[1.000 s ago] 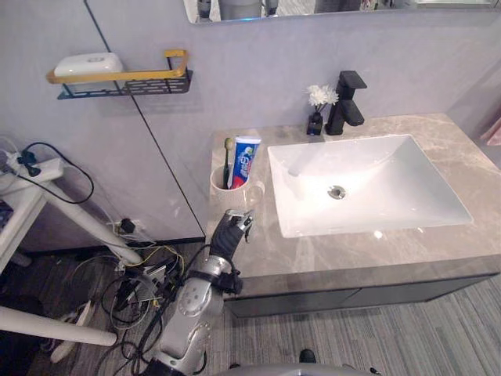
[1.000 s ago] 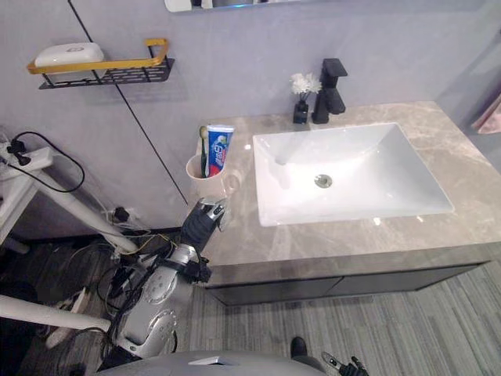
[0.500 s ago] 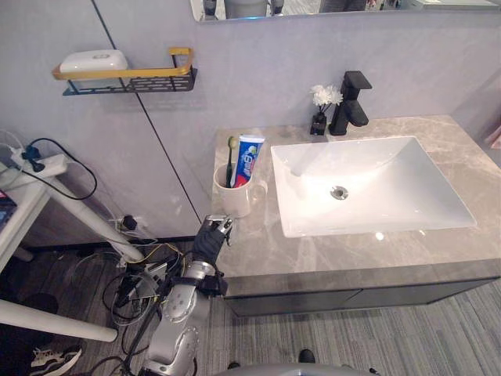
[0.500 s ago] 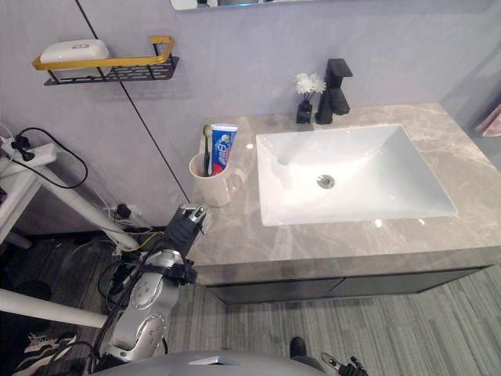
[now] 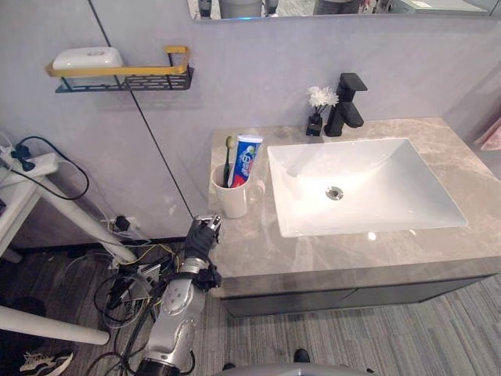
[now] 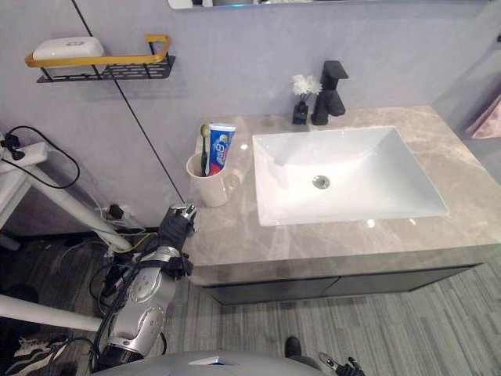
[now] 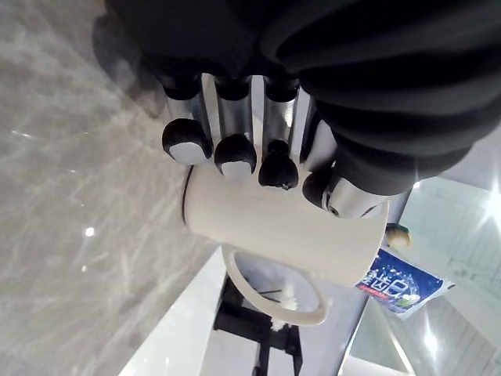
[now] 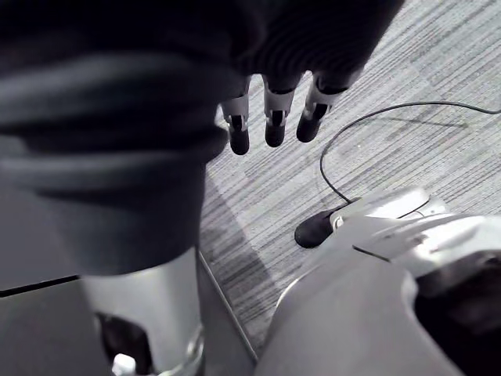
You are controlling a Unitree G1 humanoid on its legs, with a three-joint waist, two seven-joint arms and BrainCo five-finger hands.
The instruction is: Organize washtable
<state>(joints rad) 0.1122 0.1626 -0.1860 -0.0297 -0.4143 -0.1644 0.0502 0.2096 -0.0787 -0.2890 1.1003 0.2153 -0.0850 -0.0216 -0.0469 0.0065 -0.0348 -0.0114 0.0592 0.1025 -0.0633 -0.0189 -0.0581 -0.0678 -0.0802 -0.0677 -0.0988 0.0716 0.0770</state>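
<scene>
- One cream mug stands upright on the grey marble countertop, near its left back corner and just beside the left rim of the sink; its handle points toward the sink.
- In the mug stand one toothbrush and one toothpaste tube, side by side. Their lower parts are hidden inside the mug.
- One left hand is at the left front edge of the countertop, apart from the mug. In the left wrist view its fingers are straight and released, they grasp nothing, and the mug shows past the dark tips. I cannot make out the thumb well.
- One right hand hangs over the striped floor, fingers relaxed and holding nothing.
- There is one white sink, one black faucet behind it, and one small dark vase with white flowers just beside the faucet.
- On the wall there is one black and gold shelf with one white soap on it.
- The mirror is cut off by the upper edge, and a pink cloth by the right edge.
- One second ago the left hand was over the countertop, close in front of the mug; now it is drawn back toward the left edge. The mug, toothbrush and tube stand as before.
</scene>
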